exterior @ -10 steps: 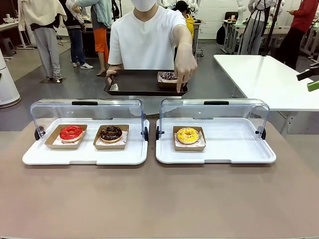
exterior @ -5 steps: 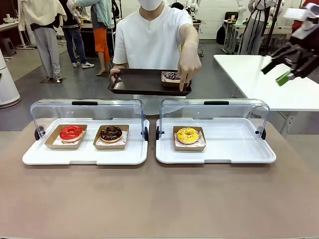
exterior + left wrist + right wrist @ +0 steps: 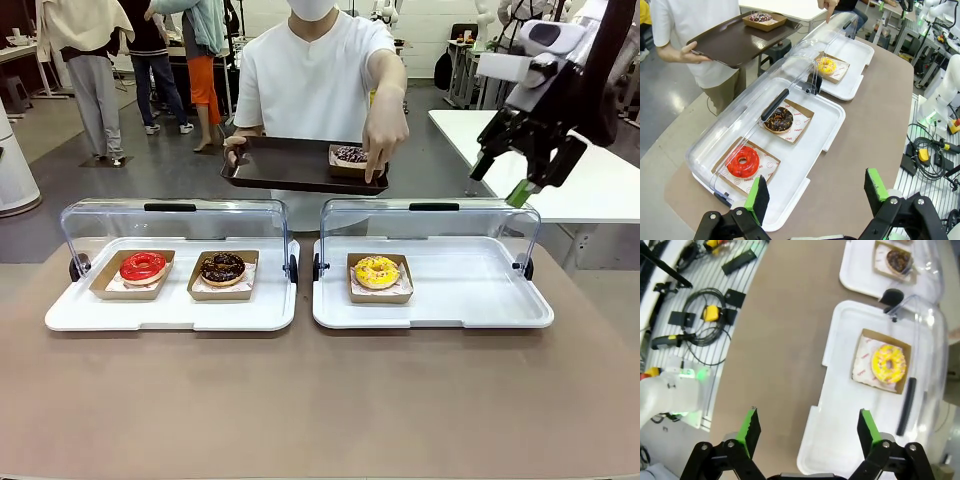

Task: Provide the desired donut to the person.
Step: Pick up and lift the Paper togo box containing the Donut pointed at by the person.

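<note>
The left gripper (image 3: 816, 189) was released and empty, above the table's near edge. In the left white tray (image 3: 170, 315), under its raised clear lid, sat a red donut (image 3: 143, 267) and a chocolate donut (image 3: 222, 267). The person (image 3: 315, 80) held a brown tray (image 3: 280, 165) and pointed one hand (image 3: 383, 135) down over the yellow donut (image 3: 377, 271) in the right white tray (image 3: 470, 300). The right gripper (image 3: 498, 182) hung released and empty, above that tray's near right corner.
</note>
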`<state>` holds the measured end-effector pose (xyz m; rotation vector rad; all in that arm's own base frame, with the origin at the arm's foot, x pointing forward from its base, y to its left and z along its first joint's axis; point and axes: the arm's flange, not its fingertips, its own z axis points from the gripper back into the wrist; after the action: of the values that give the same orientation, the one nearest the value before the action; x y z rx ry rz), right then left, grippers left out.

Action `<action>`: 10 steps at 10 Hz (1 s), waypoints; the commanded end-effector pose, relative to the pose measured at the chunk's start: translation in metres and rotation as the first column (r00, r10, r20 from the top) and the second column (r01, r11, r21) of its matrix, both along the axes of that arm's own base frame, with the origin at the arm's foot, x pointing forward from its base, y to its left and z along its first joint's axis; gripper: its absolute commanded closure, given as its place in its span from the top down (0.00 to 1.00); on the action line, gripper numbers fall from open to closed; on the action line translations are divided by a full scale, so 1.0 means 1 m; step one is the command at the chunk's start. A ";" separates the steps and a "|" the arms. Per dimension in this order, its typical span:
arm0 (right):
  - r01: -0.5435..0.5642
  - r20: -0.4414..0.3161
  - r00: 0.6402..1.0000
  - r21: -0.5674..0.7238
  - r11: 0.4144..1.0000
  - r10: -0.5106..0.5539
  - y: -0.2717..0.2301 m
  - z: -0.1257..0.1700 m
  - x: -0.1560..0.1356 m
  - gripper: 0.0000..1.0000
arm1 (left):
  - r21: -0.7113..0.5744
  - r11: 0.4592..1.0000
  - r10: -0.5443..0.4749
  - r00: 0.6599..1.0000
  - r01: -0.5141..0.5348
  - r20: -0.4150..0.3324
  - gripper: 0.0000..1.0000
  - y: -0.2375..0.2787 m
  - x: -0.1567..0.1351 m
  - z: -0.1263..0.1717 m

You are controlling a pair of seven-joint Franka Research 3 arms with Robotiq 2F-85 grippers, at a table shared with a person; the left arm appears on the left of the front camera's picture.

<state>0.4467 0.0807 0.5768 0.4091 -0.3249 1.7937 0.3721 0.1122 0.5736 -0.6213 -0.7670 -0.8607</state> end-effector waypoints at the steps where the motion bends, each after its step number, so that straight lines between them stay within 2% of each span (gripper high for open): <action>1: 0.048 0.058 0.997 -0.016 0.999 -0.047 0.002 -0.011 -0.014 1.00 | -0.001 1.000 0.001 1.000 -0.001 0.002 1.00 -0.001 0.001 0.001; 2: 0.062 0.080 0.995 -0.006 0.998 -0.062 -0.004 -0.013 -0.012 1.00 | -0.001 1.000 0.001 1.000 -0.001 0.002 1.00 -0.001 0.001 0.001; 3: 0.004 0.023 1.000 -0.003 1.000 -0.004 0.005 -0.004 -0.006 1.00 | -0.001 1.000 0.001 1.000 -0.001 0.002 1.00 -0.001 0.001 0.001; 9: 0.009 0.037 0.999 0.001 1.000 -0.009 0.006 -0.007 -0.010 1.00 | -0.001 1.000 0.001 1.000 -0.001 0.002 1.00 -0.001 0.001 0.001; 10: 0.117 0.057 0.992 -0.101 0.988 -0.112 0.014 -0.006 -0.018 1.00 | -0.001 1.000 0.001 1.000 -0.001 0.002 1.00 -0.001 0.001 0.001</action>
<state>0.4363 0.0865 0.5713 0.3473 -0.3369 1.7685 0.3722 0.1122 0.5736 -0.6213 -0.7670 -0.8607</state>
